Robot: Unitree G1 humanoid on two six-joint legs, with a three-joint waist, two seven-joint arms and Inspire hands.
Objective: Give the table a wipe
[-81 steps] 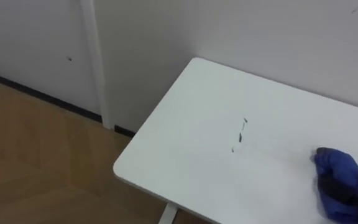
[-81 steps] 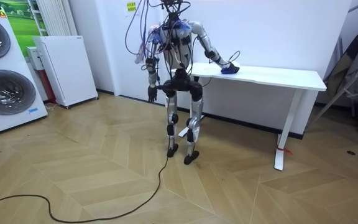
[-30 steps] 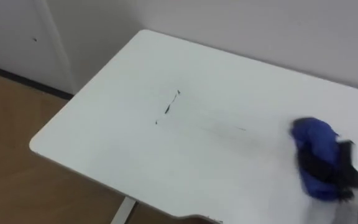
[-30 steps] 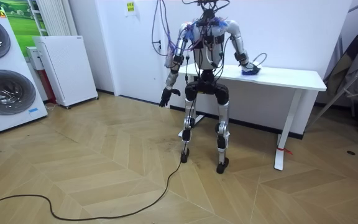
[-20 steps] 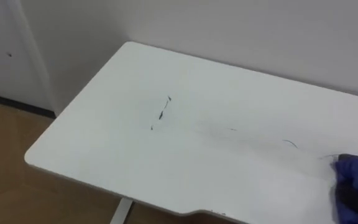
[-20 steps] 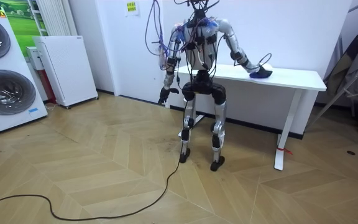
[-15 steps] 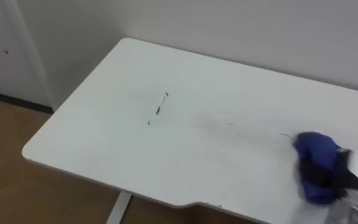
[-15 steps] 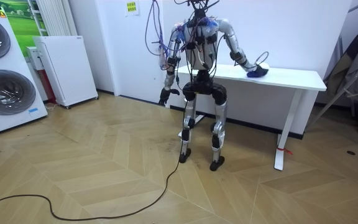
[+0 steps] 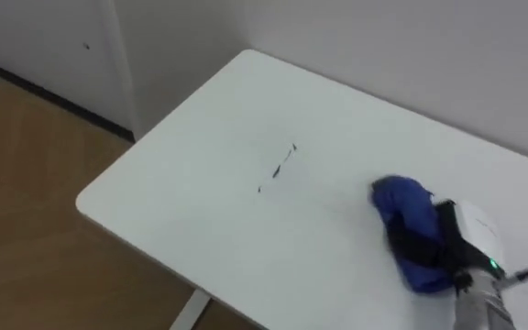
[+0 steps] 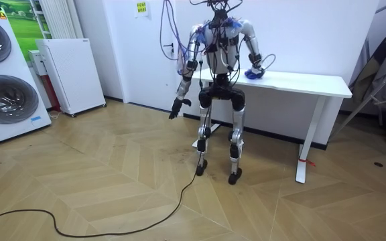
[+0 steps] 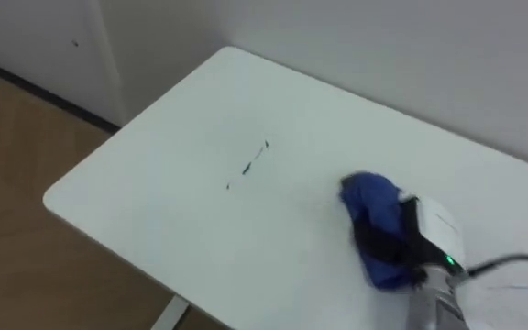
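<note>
A white table (image 9: 191, 174) stands against a white wall. Short dark marks (image 9: 279, 170) run in a broken diagonal line near its middle. A blue cloth (image 9: 409, 225) lies on the tabletop to the right of the marks. My right hand (image 9: 447, 240) is shut on the cloth and presses it to the table, with dark fingers wrapped over it. In the right eye view the same cloth (image 11: 374, 220) sits under my right hand (image 11: 409, 236). In the room view I stand at the table's left end, my right hand (image 10: 254, 73) on the top and my left hand (image 10: 173, 108) hanging beside my hip.
The table's near left corner (image 9: 82, 200) juts over the wood floor (image 9: 26, 192). A white leg (image 9: 186, 314) shows under the front edge. In the room view, a white cabinet (image 10: 69, 73) and a washing machine (image 10: 5, 77) stand to the left.
My right hand has slid the blue cloth leftward across the table toward the dark marks. The faint streaks seen to the right of the marks are gone. The head camera shifted.
</note>
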